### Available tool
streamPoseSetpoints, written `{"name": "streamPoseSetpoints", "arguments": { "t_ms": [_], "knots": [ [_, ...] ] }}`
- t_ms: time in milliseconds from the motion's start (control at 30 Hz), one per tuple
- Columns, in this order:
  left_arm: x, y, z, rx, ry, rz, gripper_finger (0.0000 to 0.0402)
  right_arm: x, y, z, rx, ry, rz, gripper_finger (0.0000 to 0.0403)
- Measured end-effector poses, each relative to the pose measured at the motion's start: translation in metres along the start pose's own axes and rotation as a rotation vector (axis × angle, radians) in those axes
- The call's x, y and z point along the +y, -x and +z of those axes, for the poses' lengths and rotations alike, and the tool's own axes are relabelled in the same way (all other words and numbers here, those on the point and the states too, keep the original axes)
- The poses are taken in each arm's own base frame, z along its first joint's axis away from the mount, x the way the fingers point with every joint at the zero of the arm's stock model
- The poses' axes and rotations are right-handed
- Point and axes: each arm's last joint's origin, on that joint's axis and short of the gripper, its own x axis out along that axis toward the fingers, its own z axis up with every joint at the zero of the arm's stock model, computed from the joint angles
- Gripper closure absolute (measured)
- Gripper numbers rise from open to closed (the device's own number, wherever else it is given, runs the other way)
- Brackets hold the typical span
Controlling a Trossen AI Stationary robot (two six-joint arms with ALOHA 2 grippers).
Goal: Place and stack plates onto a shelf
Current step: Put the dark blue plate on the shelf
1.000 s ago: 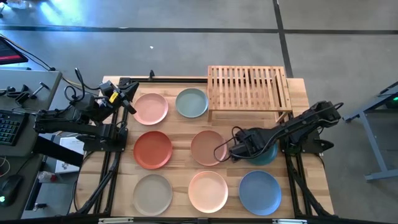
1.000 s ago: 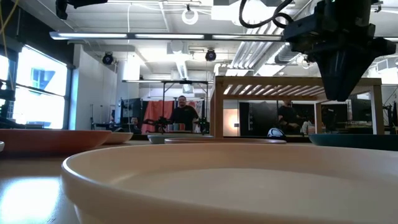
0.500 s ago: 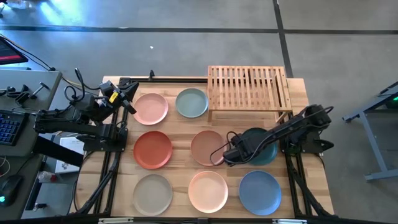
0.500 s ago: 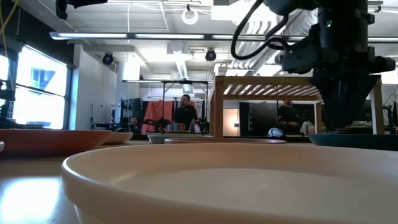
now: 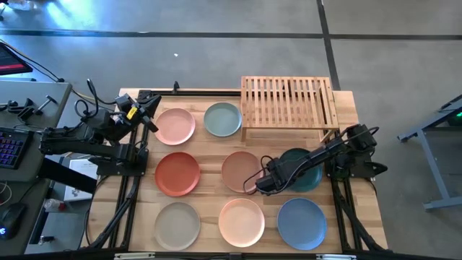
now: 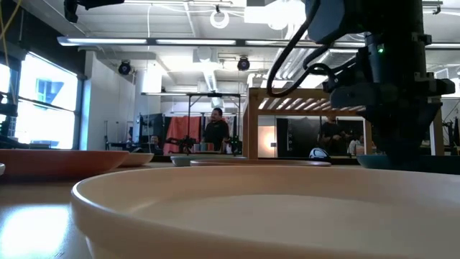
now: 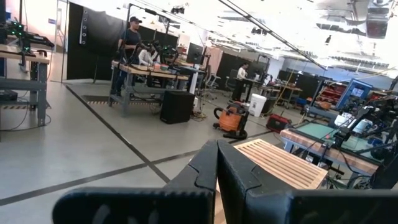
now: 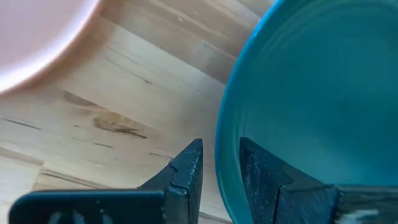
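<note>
From above, my right gripper (image 5: pixel 263 184) sits low at the left rim of the dark teal plate (image 5: pixel 306 178), and the arm runs back to its base at the table's right edge. That plate lies flat in the middle row, beside the tan plate (image 5: pixel 240 170) and just in front of the shelf (image 5: pixel 289 105), whose long side runs across the back of the table (image 5: pixel 209 144). Round plates have no long axis; all eight lie flat, face up, in rows. My left gripper (image 5: pixel 154 123) is parked at the table's left edge, near the pink plate (image 5: pixel 175 125).

At table level, my right gripper (image 6: pixel 399 147) hangs straight down onto the teal plate's rim, with the shelf standing behind it and the peach plate (image 6: pixel 251 208) filling the foreground.

Through my left wrist camera, my fingers (image 7: pixel 233 171) are pressed together on nothing, pointing toward the shelf (image 7: pixel 280 163).

Through my right wrist camera, my fingers (image 8: pixel 186 171) are apart and straddle the teal plate's (image 8: pixel 323 93) rim, one outside over the wood, one inside; I cannot tell whether they pinch it.
</note>
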Motion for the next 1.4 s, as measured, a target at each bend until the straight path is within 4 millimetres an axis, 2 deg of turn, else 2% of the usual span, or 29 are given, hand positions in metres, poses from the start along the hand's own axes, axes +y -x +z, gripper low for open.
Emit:
{"name": "streamPoseSetpoints", "arguments": {
  "t_ms": [400, 867, 1200, 1400],
  "knots": [
    [0.0006, 0.0000, -0.0001, -0.002, -0.001, 0.021, 0.0401, -0.0005, -0.0035, 0.0010, -0.023, 0.002, -0.034, 0.0340],
    [0.0006, 0.0000, -0.0001, -0.002, -0.002, 0.022, 0.0401, -0.0002, -0.0042, 0.0008, -0.018, 0.002, -0.035, 0.0342],
    [0.0006, 0.0000, -0.0001, -0.002, -0.001, 0.022, 0.0401, 0.0006, -0.0043, 0.0004, 0.001, 0.001, -0.025, 0.0399],
    [0.0006, 0.0000, 0.0001, -0.003, -0.001, 0.022, 0.0401, 0.0007, -0.0042, -0.0005, 0.030, 0.001, -0.020, 0.0402]
  ]
}}
